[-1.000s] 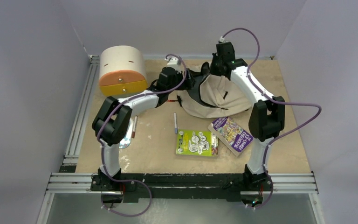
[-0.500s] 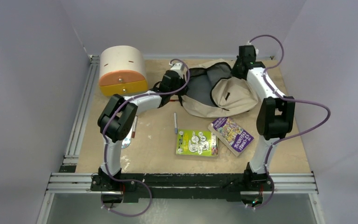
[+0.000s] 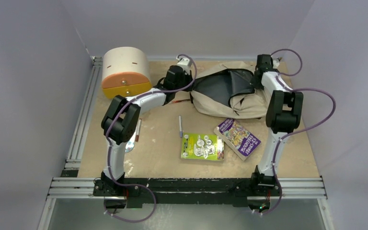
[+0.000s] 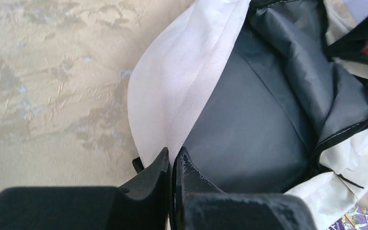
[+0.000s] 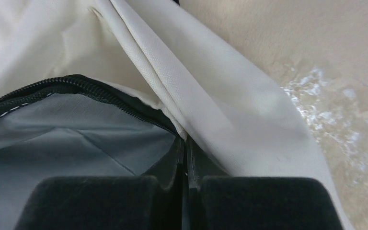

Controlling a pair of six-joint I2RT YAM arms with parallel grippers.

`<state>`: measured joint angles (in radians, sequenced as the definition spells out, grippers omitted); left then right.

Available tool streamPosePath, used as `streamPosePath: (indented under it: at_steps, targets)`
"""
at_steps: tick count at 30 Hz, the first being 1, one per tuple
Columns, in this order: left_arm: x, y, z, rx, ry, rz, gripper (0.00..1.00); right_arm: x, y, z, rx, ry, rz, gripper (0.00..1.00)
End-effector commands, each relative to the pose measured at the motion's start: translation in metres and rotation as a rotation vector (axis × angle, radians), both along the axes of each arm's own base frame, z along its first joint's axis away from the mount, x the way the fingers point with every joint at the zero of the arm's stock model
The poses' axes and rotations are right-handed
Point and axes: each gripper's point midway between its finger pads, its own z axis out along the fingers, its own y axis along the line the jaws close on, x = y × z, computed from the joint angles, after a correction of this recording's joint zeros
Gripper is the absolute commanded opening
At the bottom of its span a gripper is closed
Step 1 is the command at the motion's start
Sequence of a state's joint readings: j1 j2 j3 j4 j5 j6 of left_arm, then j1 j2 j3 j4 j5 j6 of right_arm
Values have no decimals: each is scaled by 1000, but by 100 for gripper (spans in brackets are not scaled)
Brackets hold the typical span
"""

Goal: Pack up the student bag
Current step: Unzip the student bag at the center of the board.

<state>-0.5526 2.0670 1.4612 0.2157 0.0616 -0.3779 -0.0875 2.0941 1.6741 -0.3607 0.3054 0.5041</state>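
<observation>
The student bag (image 3: pixel 220 105) lies on the far right part of the table (image 3: pixel 158 139), flat on its side, with the main compartment unzipped and its grey lining (image 4: pixel 249 129) exposed. The left gripper (image 4: pixel 172 160) has its jaws pressed together on the cream rim fabric at the left edge of the opening. The right gripper (image 5: pixel 184 143) pinches the cream fabric just beside the zipper (image 5: pixel 76 85) at the right edge, jaws likewise closed on cloth. The step in hand appears to be spreading the mouth so that items can be loaded. To do it well, draw the two pinch points apart along the left-right line only until the rim is taut; further pull is likely to drag the soft bag across the table instead of widening it. Lift both edges slightly so the upper flap does not sag back over the lining. Each grip holds only a thin fold, so avoid twisting the wrists, which may let the cloth slip out. The green book (image 3: pixel 202 146), the purple book (image 3: pixel 237 139) and the pen (image 3: pixel 180 126) lie near of the bag, the purple book right up against it; none is packed yet. Leave the opening facing these items, since one arm must release to fetch them.
</observation>
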Motion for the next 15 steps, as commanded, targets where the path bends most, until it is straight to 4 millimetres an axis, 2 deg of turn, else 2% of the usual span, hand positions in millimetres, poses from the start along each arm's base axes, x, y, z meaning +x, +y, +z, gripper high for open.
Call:
streamPosePath:
  at_steps: [1,4,6,10,13,15]
  targets:
    - [20,-3,25,13,-101,-56,0,-4,-27,-22,-81,84,-54,0]
    - [16,-11,24,-10,-94,-104,0,-10,-26,-38,-78,142,-49,5]
    - [12,-16,22,-23,-86,-134,0,-13,-27,-33,-83,133,-58,14]
    - [7,-21,22,-34,-77,-160,0,-9,-28,10,-89,31,-76,38]
    - [6,-23,24,-39,-81,-170,0,-5,-28,47,-90,-55,-81,43]
    - [5,-24,26,-41,-84,-175,0,-4,-28,65,-92,-92,-84,45]
